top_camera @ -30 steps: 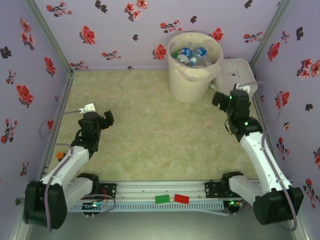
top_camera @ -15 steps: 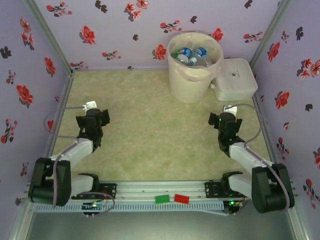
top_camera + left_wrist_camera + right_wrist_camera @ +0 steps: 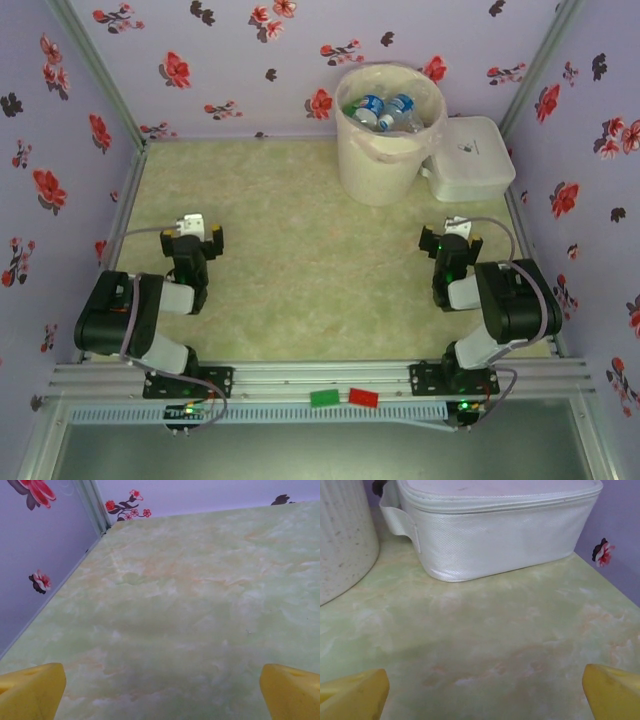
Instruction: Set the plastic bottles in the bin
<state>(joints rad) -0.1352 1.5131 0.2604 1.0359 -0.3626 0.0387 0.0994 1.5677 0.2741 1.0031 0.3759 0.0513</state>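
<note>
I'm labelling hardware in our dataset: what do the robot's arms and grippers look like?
The left arm and right arm have black joint housings and white links. A thin grey cable loops off each wrist, beside a small white block. The left gripper and right gripper are black, their jaws tipped in yellow.

No legible lettering, brand or number anywhere. Blue labels on the plastic bottles (image 3: pixel 385 110) inside the bin (image 3: pixel 378 165), upper centre of the top view, too small to read; likewise a small dark mark on the lid of the white box (image 3: pixel 472 165) just right of it. At bottom centre, a green tag (image 3: pixel 324 398) and a red tag (image 3: pixel 363 397) on the rail (image 3: pixel 300 378), both blank as far as can be told.
</note>
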